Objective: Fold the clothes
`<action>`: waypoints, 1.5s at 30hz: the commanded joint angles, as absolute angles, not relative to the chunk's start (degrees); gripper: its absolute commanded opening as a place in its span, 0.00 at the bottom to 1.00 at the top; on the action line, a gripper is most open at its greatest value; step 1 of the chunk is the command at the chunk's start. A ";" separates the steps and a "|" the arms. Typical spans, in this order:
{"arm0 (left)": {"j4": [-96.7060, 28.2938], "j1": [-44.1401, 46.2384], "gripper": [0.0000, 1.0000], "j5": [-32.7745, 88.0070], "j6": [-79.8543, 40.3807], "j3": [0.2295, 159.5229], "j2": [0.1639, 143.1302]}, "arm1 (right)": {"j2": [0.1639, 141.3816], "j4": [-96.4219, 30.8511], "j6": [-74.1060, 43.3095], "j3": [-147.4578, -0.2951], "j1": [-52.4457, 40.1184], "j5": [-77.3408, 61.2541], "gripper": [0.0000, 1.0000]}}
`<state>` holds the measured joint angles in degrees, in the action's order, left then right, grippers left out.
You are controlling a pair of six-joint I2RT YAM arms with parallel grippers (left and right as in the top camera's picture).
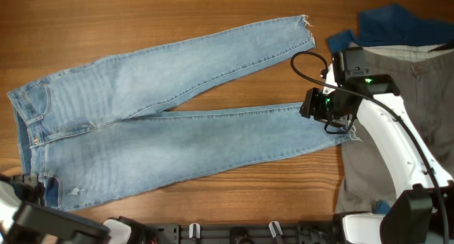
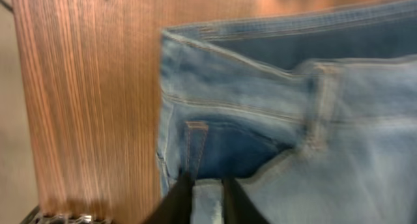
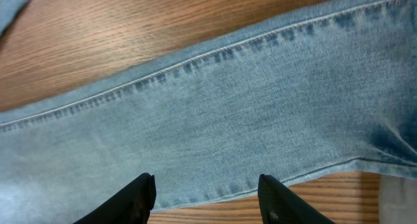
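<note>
Jeans lie flat on the table, waist at the left and legs running right in a shallow V. The frayed hems end near the right arm.

Left gripper is at the near waist corner. Its fingers are close together with nothing between them, above the denim, so I read that as not yet gripping the waistband. The view is blurred, so confidence is moderate. Dark inner denim shows at that corner, which fits the open pocket and waist lying flat.

Right gripper is released. Its fingers are part open, straddling the near edge of the lower leg and just above the cloth, holding nothing. Overhead puts it close to that leg's hem.

Why this layout, my guess: one arm at the waist and one at the hem of the same leg gives both ends of the near side. Both ends are needed to carry that leg over the other for a lengthwise fold. The fold isn't started; both legs are fully open.

Grey trousers and a blue garment are piled at the right edge, partly under the right arm. They're touching or just beside the hems, which is a snag risk on the lift.

The surface is wood grain, matte and flat, so denim should drag on it rather than slide. Of the room, only a pale strip past the table edge shows in the left wrist view, plus black rig hardware along the near side.
</note>
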<state>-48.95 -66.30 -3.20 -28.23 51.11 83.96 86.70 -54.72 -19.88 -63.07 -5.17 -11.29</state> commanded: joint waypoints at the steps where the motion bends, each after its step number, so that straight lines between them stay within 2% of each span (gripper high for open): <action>1: -44.77 -68.01 0.27 -1.15 -27.18 49.65 90.87 | 88.31 -54.78 -21.21 -62.35 -4.99 -10.50 0.56; 4: -42.54 -68.18 0.47 -3.46 -27.29 49.67 97.86 | 88.84 -55.27 -21.61 -62.35 -4.91 -10.31 0.59; 7: -41.10 -68.16 0.55 -2.63 -27.27 49.76 99.88 | 89.08 -55.59 -24.27 -62.33 -4.23 -8.78 0.60; 12: -44.84 -68.16 0.53 -1.69 -26.98 53.06 94.32 | 89.17 -55.44 -24.08 -62.33 1.45 -8.80 0.60; 13: -45.47 -68.16 0.50 -2.90 -27.00 53.06 92.86 | 89.17 -55.59 -23.97 -62.33 2.07 -8.78 0.60; 15: -47.18 -68.16 0.37 -3.62 -26.89 53.06 90.21 | 89.17 -55.33 -23.68 -62.33 2.50 -8.78 0.61; 16: -47.24 -68.16 0.36 -3.77 -25.91 53.06 89.25 | 89.17 -55.31 -22.94 -62.33 2.50 -8.78 0.62; 17: -47.00 -68.16 0.39 -3.77 -25.89 53.06 88.40 | 89.17 -55.35 -22.48 -62.33 2.50 -8.75 0.63; 20: -46.70 -68.47 0.62 -7.46 -26.68 52.29 88.40 | 89.17 -55.33 -22.55 -62.33 2.50 -8.75 0.64; 24: -45.12 -70.19 0.64 -9.76 -27.46 51.79 91.57 | 89.17 -55.11 -22.70 -62.33 2.50 -8.29 0.65; 26: -43.90 -70.41 0.55 -9.45 -27.53 51.79 94.59 | 89.17 -55.16 -22.96 -62.33 2.68 -8.29 0.68; 30: -39.31 -70.37 0.52 -9.54 -27.51 51.79 97.78 | 89.17 -55.13 -24.18 -62.33 3.18 -7.27 0.69; 32: -37.08 -70.37 0.48 -9.50 -27.51 51.79 98.59 | 89.17 -55.07 -24.21 -62.33 3.77 -7.25 0.69; 38: -36.80 -70.37 0.04 -8.45 -27.22 51.81 100.18 | 90.41 -53.87 -25.65 -62.33 3.90 -3.38 0.74; 43: -41.60 -70.35 0.04 -5.34 -27.18 56.75 99.15 | 101.27 -54.15 -25.82 -62.33 6.50 -3.40 0.72; 44: -42.13 -70.35 0.04 -4.95 -27.20 57.28 98.83 | 103.24 -54.72 -25.63 -62.33 7.05 -3.40 0.69; 45: -42.50 -70.37 0.04 -4.49 -27.22 57.56 98.04 | 107.44 -55.92 -25.54 -62.33 8.23 -3.40 0.53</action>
<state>-41.98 -69.93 -6.24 -27.16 55.83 98.59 101.93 -54.30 -25.06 -62.94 6.57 -4.64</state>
